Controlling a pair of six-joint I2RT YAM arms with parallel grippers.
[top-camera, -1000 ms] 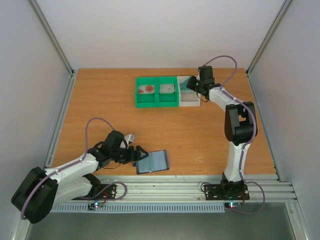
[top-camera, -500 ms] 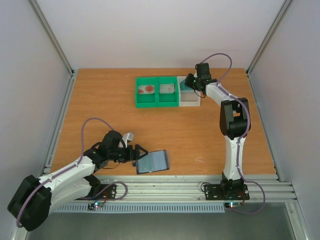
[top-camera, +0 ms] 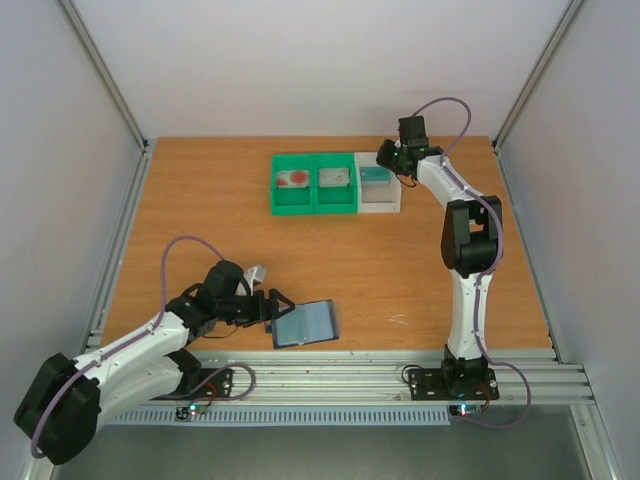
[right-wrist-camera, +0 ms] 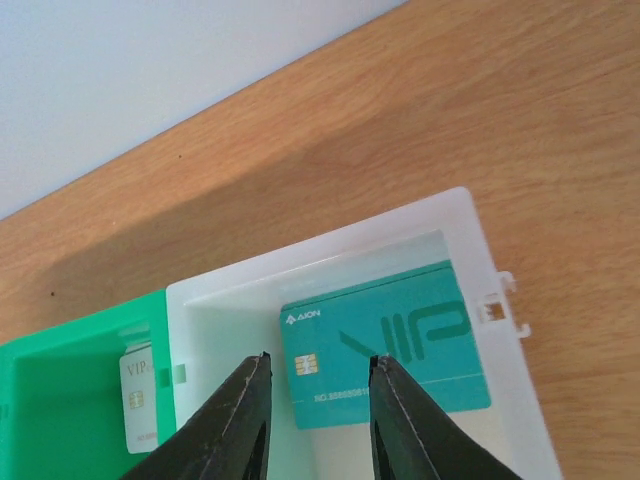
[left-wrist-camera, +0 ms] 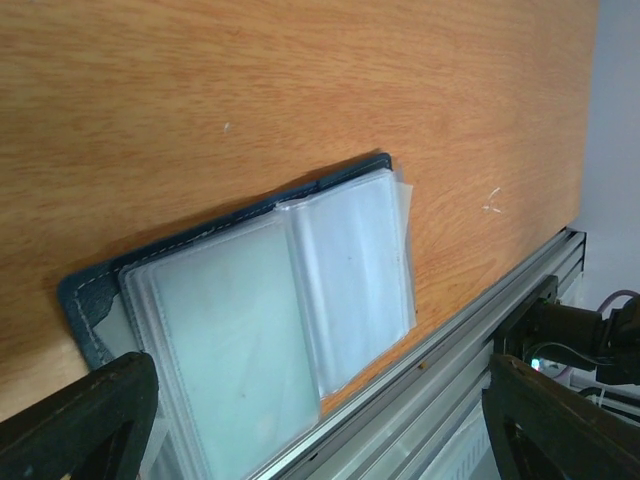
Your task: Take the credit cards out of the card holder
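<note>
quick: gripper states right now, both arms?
Left gripper: open, holding nothing, by the card holder.
Right gripper: partly open, holding nothing; teal card lies in the white bin below it.

Teal card (right-wrist-camera: pixel 385 345) in the white bin (right-wrist-camera: pixel 470 215): brand "AION" in small white caps at top left, next to a small logo mark. Big outlined "VIP" across the middle. Serial line along the bottom edge, approx. "NO.8888061", though the digits are too small to be sure. Pale card (right-wrist-camera: pixel 138 398) in the adjoining green bin (right-wrist-camera: pixel 60 360): "VIP" near its top edge.
</note>
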